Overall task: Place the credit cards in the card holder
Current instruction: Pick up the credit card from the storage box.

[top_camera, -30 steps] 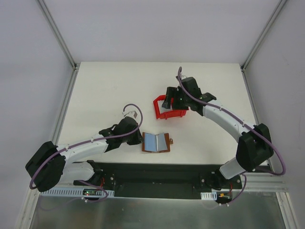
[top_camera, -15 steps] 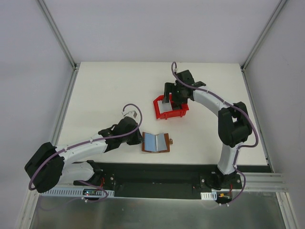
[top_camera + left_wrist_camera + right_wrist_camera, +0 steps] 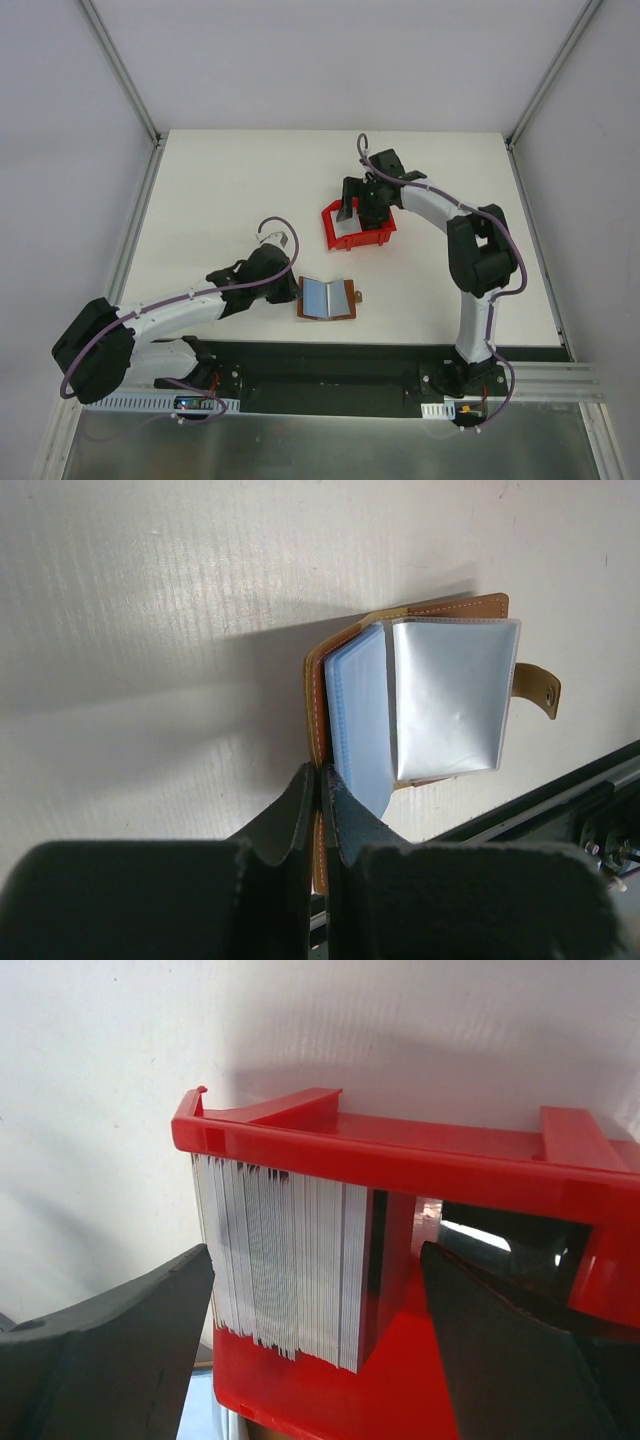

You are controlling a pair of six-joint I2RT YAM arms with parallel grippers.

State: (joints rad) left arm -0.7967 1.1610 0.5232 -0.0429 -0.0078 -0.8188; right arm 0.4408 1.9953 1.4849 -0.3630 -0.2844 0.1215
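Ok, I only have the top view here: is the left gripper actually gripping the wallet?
Observer: Yes. The left wrist view shows the left gripper shut on the brown cover edge of the wallet, which lies open.
Operator: And what's in the red bin?
Observer: The right wrist view shows a stack of cards standing on edge inside the red bin.
Operator: Is the right gripper on them yet?
Observer: No. The right gripper is open wide, with the stack between its fingers.
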